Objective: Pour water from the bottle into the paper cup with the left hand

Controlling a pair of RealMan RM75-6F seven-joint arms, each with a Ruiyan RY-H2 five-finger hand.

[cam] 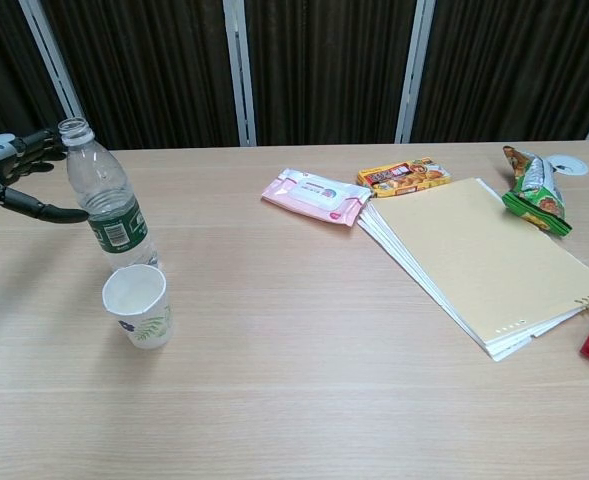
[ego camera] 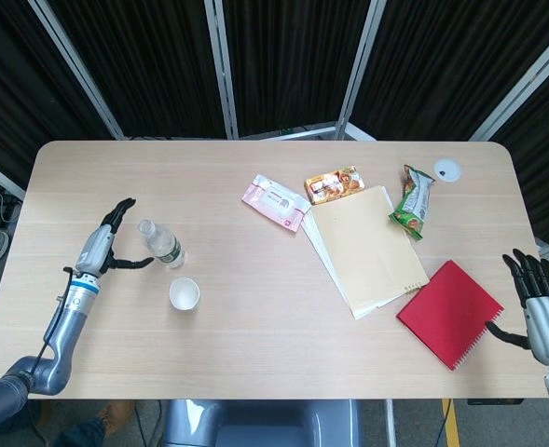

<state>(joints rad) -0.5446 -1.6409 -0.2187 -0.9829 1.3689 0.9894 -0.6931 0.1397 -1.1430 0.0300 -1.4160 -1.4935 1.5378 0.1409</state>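
A clear uncapped water bottle with a green label stands upright on the left of the table. In front of it, close by, stands a white paper cup with a leaf print. My left hand hovers just left of the bottle, fingers spread, thumb reaching toward the bottle's side, holding nothing. My right hand stays open at the table's right front edge, beside the red notebook; the chest view does not show it.
A pink wipes pack, an orange snack box, a green snack bag, a tan notebook and a red spiral notebook lie on the right half. A white disc sits far right.
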